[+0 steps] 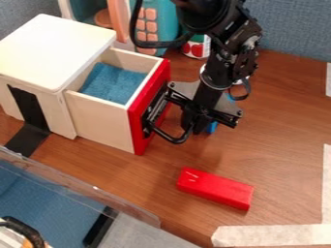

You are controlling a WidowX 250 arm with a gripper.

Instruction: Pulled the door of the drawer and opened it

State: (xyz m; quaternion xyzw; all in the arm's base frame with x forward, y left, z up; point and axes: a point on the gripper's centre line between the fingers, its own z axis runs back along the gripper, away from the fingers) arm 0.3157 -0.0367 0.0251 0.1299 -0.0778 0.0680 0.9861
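The white wooden drawer unit point(52, 53) stands at the left, with its drawer point(100, 118) pulled out to the right. The drawer's red front point(138, 123) faces the arm, and blue lining shows inside the open box. A black handle point(173, 140) curves out from the front's lower part. My gripper point(194, 118) hangs low over the table right beside the red front, at the handle. It overlaps the handle in view, so whether they touch is unclear.
A red block point(215, 188) lies on the wooden table point(278, 140), in front of the gripper. A blue object point(212, 127) is partly hidden behind the gripper. A can point(196, 48) and a teal toy with pink buttons point(158, 24) stand at the back. A clear panel edge crosses the lower left.
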